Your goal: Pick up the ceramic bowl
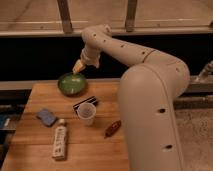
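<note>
The ceramic bowl (pixel 71 83) is round, shallow and glossy green, standing near the back left edge of the wooden table (pixel 100 150). My gripper (pixel 78 67) hangs well above the bowl, at the end of the white arm that reaches over from the right. It holds nothing that I can see. A small translucent white plastic cup (pixel 86 113) stands in front of the bowl, near the table's middle.
A dark flat packet (pixel 83 103) lies between bowl and cup. A blue sponge (pixel 46 117) and a white bottle (pixel 59 142) lie at the front left. A brown object (pixel 112 128) lies right of the cup. A dark railing wall runs behind the table.
</note>
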Controlling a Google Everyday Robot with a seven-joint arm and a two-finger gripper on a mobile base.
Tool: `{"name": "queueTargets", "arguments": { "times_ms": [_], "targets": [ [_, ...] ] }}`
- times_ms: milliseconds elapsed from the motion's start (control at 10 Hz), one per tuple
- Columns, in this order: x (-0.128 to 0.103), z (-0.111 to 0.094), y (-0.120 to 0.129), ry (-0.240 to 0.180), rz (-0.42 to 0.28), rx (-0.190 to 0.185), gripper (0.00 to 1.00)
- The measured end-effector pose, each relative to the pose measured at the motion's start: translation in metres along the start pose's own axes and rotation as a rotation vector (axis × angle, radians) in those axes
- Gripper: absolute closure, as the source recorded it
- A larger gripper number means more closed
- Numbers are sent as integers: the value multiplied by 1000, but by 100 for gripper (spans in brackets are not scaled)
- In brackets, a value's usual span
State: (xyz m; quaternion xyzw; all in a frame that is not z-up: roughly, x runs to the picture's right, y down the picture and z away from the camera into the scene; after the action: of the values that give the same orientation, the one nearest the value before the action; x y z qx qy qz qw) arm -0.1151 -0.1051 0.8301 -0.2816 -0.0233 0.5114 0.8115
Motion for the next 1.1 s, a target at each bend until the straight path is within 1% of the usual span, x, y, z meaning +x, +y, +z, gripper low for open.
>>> {"name": "queueTargets", "arguments": {
  "times_ms": [100, 200, 600, 700, 800, 1000, 1100],
  "targets": [
    [2, 8, 2, 4, -9, -12, 20],
    [1, 9, 4, 3, -13, -16, 20],
    [1, 8, 2, 4, -9, -11, 20],
    [2, 11, -1, 8, 10, -13, 20],
    [3, 19, -7, 24, 31, -11, 20],
    [2, 48, -8, 63, 43, -16, 20],
    [2, 54, -11, 73, 51, -15, 20]
  ]
}}
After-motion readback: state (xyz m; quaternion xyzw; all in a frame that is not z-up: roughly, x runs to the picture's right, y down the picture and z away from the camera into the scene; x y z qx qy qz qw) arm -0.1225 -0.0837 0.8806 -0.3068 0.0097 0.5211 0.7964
